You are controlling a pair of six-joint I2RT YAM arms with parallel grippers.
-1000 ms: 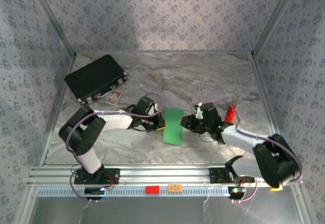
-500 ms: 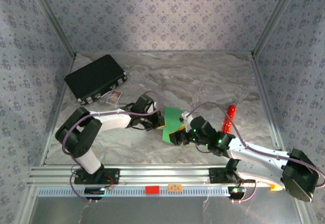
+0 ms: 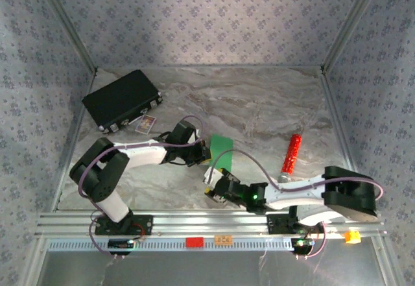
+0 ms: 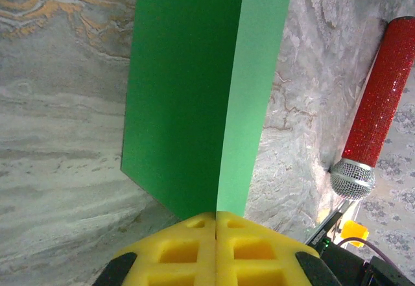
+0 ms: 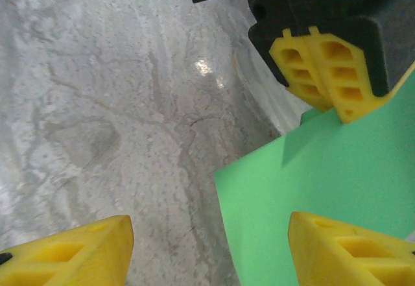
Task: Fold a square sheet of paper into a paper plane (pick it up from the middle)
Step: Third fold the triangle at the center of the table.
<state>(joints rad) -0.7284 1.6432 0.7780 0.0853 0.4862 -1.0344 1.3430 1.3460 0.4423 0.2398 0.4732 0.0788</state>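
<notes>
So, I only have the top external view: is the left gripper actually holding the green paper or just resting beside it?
Observer: Holding it. The left wrist view shows the left gripper with its yellow fingers shut on one edge of the square sheet of paper.
Operator: Is the sheet flat?
Observer: No. That view shows a straight crease running away from the fingers, darker green on one side, paler on the other.
Operator: And the other arm?
Observer: The right gripper is open. The right wrist view shows its fingers wide apart, a corner of the sheet in the gap, nothing clamped.
</notes>
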